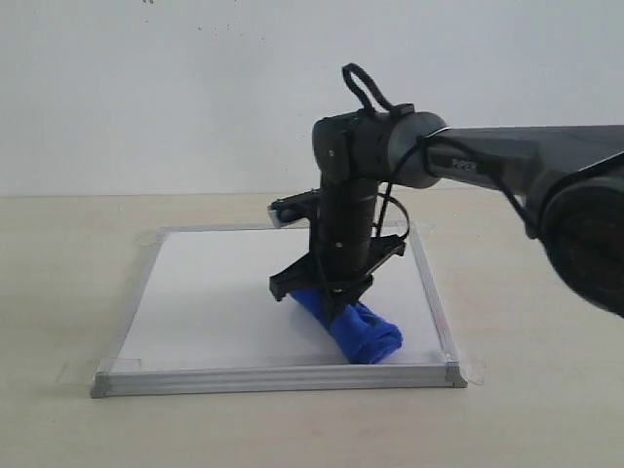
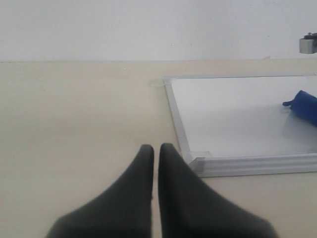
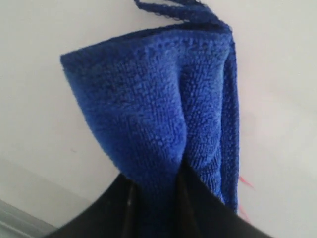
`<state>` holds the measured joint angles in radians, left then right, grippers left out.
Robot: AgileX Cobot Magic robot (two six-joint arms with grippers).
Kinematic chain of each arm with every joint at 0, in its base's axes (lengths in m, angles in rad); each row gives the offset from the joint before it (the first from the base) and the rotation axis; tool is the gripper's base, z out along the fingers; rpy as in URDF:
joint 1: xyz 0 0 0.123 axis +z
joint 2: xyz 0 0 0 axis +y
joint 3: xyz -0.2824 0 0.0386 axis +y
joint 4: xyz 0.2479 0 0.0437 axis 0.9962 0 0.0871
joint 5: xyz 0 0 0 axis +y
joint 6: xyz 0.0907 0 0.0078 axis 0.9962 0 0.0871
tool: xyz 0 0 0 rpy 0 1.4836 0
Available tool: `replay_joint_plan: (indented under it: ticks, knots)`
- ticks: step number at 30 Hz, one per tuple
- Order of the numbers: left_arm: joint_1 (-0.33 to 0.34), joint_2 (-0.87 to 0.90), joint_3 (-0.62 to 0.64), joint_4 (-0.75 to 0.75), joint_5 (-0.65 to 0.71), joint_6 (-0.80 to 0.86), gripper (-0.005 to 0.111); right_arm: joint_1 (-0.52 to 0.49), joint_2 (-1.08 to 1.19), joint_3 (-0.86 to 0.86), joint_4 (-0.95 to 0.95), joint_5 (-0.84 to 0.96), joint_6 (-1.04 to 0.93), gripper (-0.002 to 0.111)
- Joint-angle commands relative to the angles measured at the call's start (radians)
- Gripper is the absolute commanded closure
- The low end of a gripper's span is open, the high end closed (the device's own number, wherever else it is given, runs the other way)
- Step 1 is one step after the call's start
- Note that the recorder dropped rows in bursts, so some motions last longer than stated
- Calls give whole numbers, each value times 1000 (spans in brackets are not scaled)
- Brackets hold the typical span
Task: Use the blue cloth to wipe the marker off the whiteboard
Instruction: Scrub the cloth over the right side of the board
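One soft, floppy blue cloth (image 1: pixel 370 336) rests on the whiteboard (image 1: pixel 214 292) near its front frame, pinched by the clamped right gripper (image 1: pixel 333 297). Gripping its thick fold should limit bunching. The left gripper (image 2: pixel 156 151) is closed and empty.

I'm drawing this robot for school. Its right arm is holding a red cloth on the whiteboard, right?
Not quite: the cloth is blue, not red, as the right wrist view shows. The right arm does hold it on the whiteboard.

Right pincer (image 3: pixel 156 186) gripped blue cloth (image 3: pixel 158 99), which lay against whiteboard (image 3: pixel 282 89). Faint red marker (image 3: pixel 246 182) traces showed beside cloth edge.
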<state>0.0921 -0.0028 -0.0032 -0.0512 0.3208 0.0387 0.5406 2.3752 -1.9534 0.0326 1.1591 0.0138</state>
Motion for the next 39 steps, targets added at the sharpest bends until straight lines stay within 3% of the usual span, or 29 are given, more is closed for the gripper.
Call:
replay_joint_plan:
  ticks: [1, 7, 10, 13, 17, 31, 39]
  knots:
    - [-8, 3, 3, -12, -6, 5, 103, -99, -44, 160, -152, 62, 17, 108]
    - [-8, 3, 3, -12, -6, 5, 103, -192, -118, 236, -145, 62, 37, 108]
    - [-8, 3, 3, -12, -6, 5, 103, -161, -118, 236, -48, 62, 37, 108]
    - [-8, 3, 3, -12, -6, 5, 103, -100, -109, 236, 57, -52, 32, 108]
    - [-8, 3, 3, -12, -6, 5, 103, -17, -72, 226, 145, -79, -81, 108]
    - [-8, 3, 3, -12, -6, 5, 103, 180, -48, 158, 195, -181, -224, 108]
    - [-8, 3, 3, -12, -6, 5, 103, 176, -48, 135, 112, -183, -183, 108]
